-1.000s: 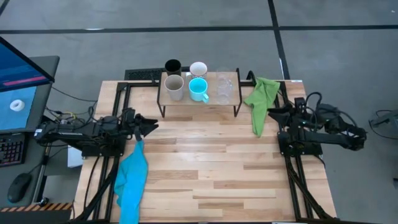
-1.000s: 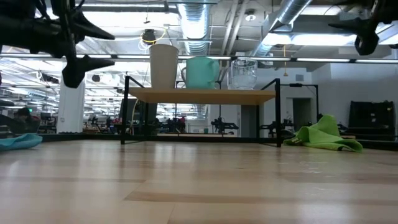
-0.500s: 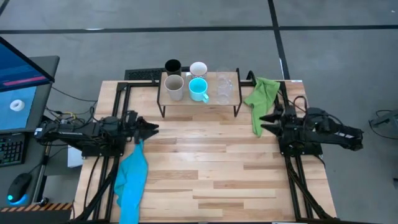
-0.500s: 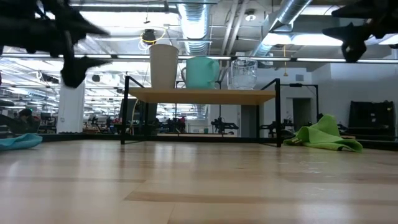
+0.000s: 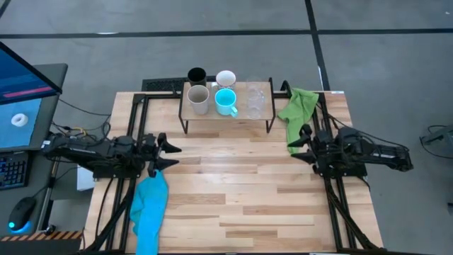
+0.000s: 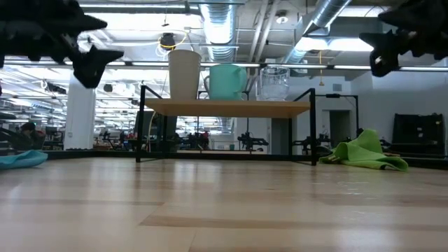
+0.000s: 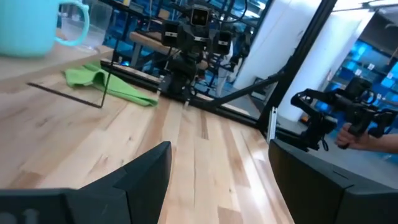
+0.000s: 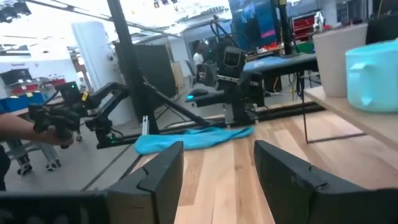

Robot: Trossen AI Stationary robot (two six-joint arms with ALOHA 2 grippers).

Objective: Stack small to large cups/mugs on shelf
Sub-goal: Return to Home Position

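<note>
Shelf (image 5: pixel 226 117) at rear of desk (image 5: pixel 233 185), beige cup (image 5: pixel 199 98), cyan mug (image 5: pixel 225 100) and clear glasses (image 5: pixel 255 100) in a row on it, black tumbler (image 5: pixel 197 76) and white mug (image 5: pixel 226 78) just behind, left pincer (image 5: pixel 171 155) spread wide and empty over desk's left side, right pincer (image 5: pixel 301 144) likewise over the right side.

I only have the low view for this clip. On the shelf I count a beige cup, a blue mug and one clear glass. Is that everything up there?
Observer: No, there are six. From above, a black tumbler, a white mug and a second glass stand behind the beige cup, blue mug and front glass on the shelf.
Operator: Are the grippers carrying anything?
Observer: No. The wrist views show both open and empty. The left gripper is by the blue cloth, and the right gripper is by the green cloth.
</note>
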